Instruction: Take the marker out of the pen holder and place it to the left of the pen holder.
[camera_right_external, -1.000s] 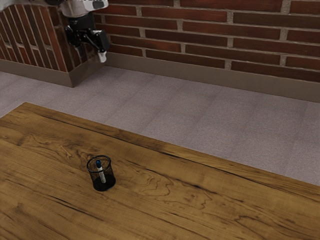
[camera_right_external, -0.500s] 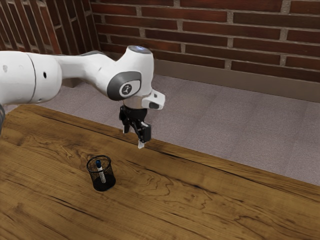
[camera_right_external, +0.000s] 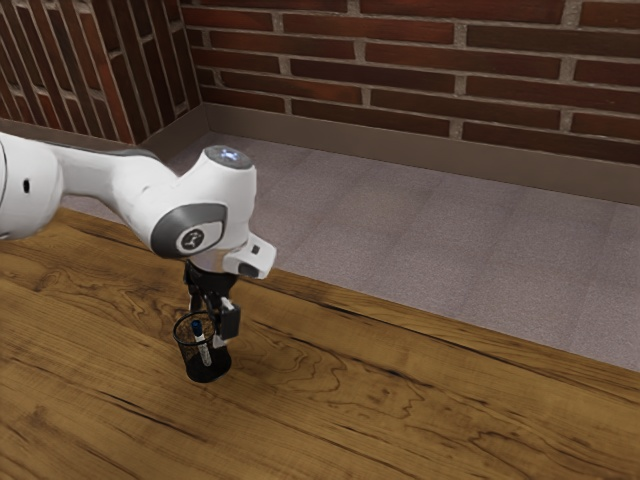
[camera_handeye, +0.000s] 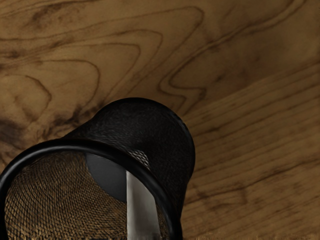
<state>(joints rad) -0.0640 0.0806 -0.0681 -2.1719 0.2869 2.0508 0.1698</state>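
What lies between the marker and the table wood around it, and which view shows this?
The mesh side of the pen holder surrounds the marker; both views show it.

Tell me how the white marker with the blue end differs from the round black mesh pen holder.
The marker is white and blue, while the pen holder is black. The marker is a slim stick; the holder is a wider, open-topped cup. The marker leans slightly inside, whereas the holder stands level on the table. Both are roughly upright.
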